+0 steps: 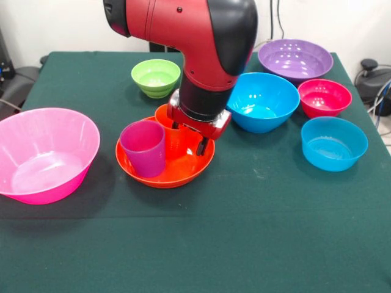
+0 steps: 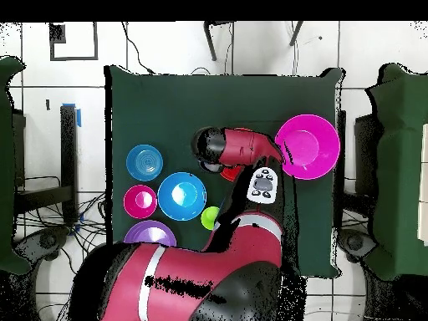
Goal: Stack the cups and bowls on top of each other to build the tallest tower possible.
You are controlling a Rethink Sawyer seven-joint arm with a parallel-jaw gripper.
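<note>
Front view: six bowls visible besides the orange one, one each: big pink at 9 o'clock, green at 11, purple at 1, big blue, red, light blue at 3. Centre: orange bowl holds the purple cup and orange cup. Gripper is inside the orange bowl astride the orange cup's rim; finger state: can't tell. Overhead view: the arm covers the orange bowl; six bowls show clear of it.
</note>
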